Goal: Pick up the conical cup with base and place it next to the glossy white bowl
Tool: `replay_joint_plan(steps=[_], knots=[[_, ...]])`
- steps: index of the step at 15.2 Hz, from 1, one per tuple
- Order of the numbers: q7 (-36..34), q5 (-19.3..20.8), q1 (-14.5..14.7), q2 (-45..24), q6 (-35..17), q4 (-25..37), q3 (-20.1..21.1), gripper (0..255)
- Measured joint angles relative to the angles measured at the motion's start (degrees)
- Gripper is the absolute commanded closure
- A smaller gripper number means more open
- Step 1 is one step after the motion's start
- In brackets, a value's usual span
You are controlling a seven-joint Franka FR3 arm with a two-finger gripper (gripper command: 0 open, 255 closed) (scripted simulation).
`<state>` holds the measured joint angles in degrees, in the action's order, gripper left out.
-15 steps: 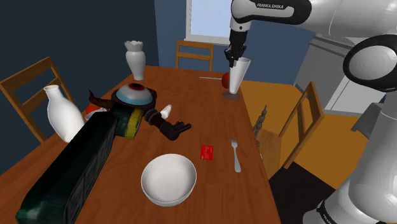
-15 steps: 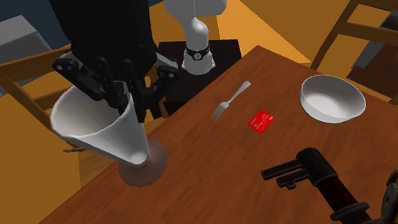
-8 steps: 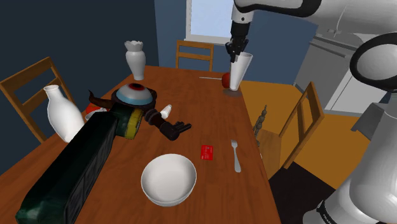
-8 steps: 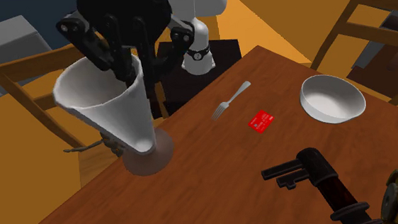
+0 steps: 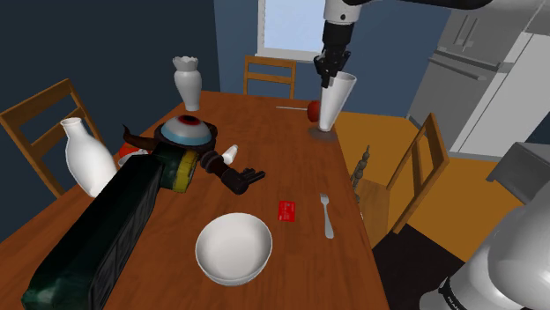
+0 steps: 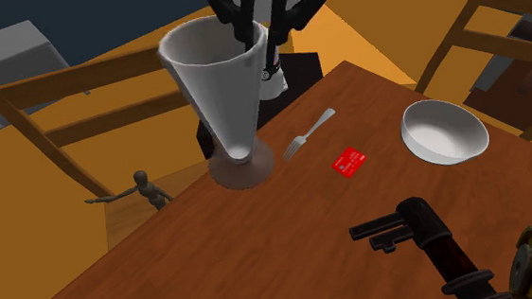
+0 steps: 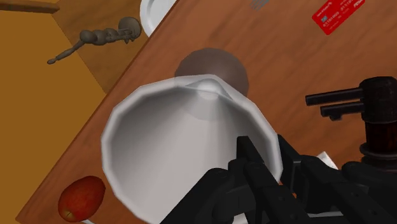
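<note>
End effector (image 5: 330, 77) grips one white conical cup (image 5: 335, 104) by its rim; one white bowl (image 5: 233, 248), one fork (image 5: 327, 216), one red card (image 5: 287, 210).

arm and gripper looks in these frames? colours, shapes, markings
Arm: glossy white, rounded links with dark bands at the joints. Gripper: all black and angular, ending in two blocky fingers. I can't read any markings.

apple (image 5: 312, 110) half behind cup (image 5: 336, 99)
</note>
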<state>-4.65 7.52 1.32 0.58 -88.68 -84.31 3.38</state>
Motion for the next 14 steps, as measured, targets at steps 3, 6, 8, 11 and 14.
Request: replay_joint_plan(steps=[3,6,8,11,14], knots=[[-3.15,-0.11,1.57,4.06,0.79,-3.68,1.68,255],[-6.35,-0.45,3.1,7.91,2.87,-5.85,3.57,255],[-8.0,-0.71,3.86,9.58,4.03,-6.57,4.6,255],[-11.25,-1.22,5.27,11.88,6.04,-7.27,6.66,255],[-14.64,-1.81,6.63,13.4,7.96,-7.25,8.89,255]])
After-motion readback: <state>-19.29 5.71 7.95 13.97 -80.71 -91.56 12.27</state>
